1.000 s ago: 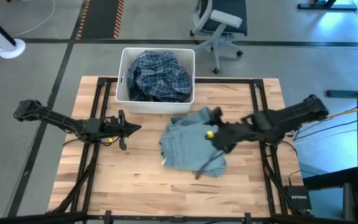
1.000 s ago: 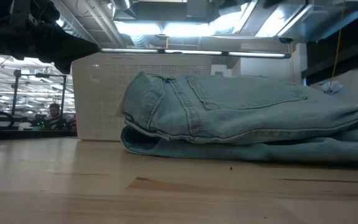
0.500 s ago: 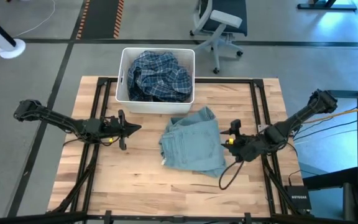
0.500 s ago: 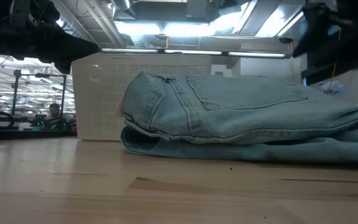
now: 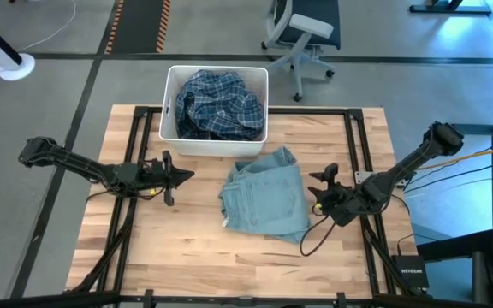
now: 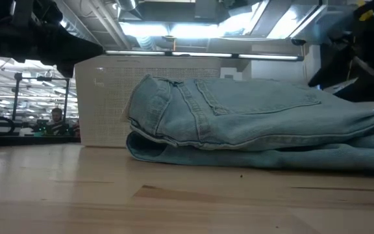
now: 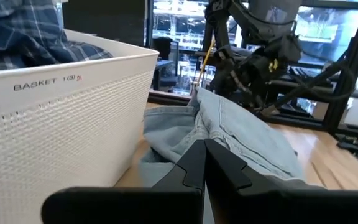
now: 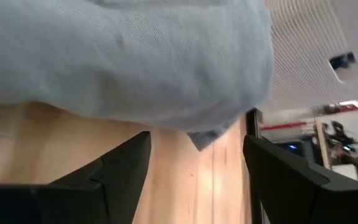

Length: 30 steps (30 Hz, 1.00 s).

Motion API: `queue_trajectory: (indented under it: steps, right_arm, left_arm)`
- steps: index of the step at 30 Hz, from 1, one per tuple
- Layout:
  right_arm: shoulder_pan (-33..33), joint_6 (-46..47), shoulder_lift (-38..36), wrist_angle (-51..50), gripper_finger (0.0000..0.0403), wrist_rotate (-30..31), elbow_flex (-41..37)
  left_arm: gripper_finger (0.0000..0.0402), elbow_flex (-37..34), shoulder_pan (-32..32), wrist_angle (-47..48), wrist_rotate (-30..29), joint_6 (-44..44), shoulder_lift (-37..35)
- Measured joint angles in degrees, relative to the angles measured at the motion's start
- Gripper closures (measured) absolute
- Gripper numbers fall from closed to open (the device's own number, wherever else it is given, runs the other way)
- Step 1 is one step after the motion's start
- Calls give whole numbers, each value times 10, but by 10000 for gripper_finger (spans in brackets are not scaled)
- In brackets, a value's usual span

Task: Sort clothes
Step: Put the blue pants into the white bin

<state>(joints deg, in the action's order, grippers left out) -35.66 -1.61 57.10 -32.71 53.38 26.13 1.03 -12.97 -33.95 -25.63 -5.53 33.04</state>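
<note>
Reading "BASKET", the white bin [image 7: 55,118] faces the closed left end effector [image 7: 205,163]; right end effector [image 8: 194,165] gapes beside the denim [image 8: 123,56].

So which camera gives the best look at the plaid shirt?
The high view: it looks straight down on the plaid shirt bunched inside the white bin. The left wrist view catches only a corner above the bin's rim. The low and right wrist views do not show it.

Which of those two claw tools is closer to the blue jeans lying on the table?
The right tool. It sits open at the edge of the jeans, on the table's right. The left tool is shut and waits apart from them, across bare wood on the left.
</note>
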Motion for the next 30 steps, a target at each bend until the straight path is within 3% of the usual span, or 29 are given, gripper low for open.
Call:
queue_trajectory:
  steps: [6,12,24,30]
  right_arm:
    - [0,54,0,11,128,-15,-5]
    - [0,106,0,21,128,-119,-5]
    - [1,123,29,18,128,-155,-5]
    - [2,117,39,14,128,-133,-5]
  left_arm:
    - [402,0,0,4,0,-26,0]
    - [402,0,0,10,0,-29,0]
    - [402,0,0,52,0,-49,0]
    - [402,0,0,55,0,-49,0]
